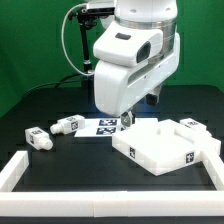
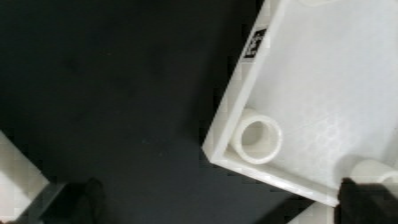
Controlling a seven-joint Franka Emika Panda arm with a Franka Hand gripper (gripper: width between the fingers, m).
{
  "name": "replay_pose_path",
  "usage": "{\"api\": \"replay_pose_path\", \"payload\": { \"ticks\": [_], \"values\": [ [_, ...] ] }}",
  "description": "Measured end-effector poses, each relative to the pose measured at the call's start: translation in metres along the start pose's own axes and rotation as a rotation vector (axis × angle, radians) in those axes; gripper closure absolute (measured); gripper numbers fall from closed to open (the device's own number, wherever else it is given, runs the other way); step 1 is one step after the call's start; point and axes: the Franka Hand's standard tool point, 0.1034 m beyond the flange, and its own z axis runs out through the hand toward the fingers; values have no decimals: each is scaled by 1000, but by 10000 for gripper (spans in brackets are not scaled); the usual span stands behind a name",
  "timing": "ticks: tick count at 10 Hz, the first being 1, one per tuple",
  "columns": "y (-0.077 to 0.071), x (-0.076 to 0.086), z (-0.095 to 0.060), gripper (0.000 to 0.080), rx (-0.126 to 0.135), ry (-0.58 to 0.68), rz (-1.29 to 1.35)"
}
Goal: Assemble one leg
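We log the tool (image 2: 214,205) spread wide and empty over a corner socket (image 2: 260,140) of the panel (image 1: 160,150), the leg (image 1: 66,126) lying on the counter (image 1: 40,105) well off at the exterior view's left — risk: a descent here could strike the panel rather than grasp anything.

White plastic leg (image 1: 65,126) and panel (image 1: 165,148), matt black table (image 1: 80,168).
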Motion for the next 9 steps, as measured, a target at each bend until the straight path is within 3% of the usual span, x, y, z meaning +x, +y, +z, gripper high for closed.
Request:
{"api": "replay_pose_path", "payload": {
  "ticks": [6,7,9],
  "values": [
    [0,0,0,150,0,0,0],
    [0,2,2,150,-14,11,19],
    [-16,3,23,150,-82,75,66]
  ]
}}
